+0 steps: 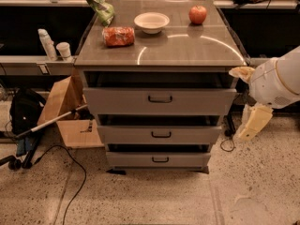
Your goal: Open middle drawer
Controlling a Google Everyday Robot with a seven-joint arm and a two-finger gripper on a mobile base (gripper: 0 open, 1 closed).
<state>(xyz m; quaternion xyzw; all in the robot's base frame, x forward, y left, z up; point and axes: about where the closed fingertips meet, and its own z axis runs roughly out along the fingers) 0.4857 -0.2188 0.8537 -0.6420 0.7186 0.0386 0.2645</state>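
The middle drawer point(187, 135) is a wide grey drawer of medium front height, with a small dark bar handle point(161, 134) at its centre. It sits between the taller top drawer point(197, 101) and the shorter bottom drawer point(187, 160). Each front stands a little forward of the dark gap above it. My gripper point(247, 97) is to the right of the cabinet, level with the top drawer, apart from it. Its cream fingers point(253, 121) are spread open and hold nothing.
On the cabinet top point(187, 50) lie a red apple point(198, 14), a white bowl point(151, 22), a red packet point(118, 36) and a green bag point(97, 1). A cardboard box point(65, 109), a black bag point(24, 116), a pole point(49, 123) and cables lie at the left.
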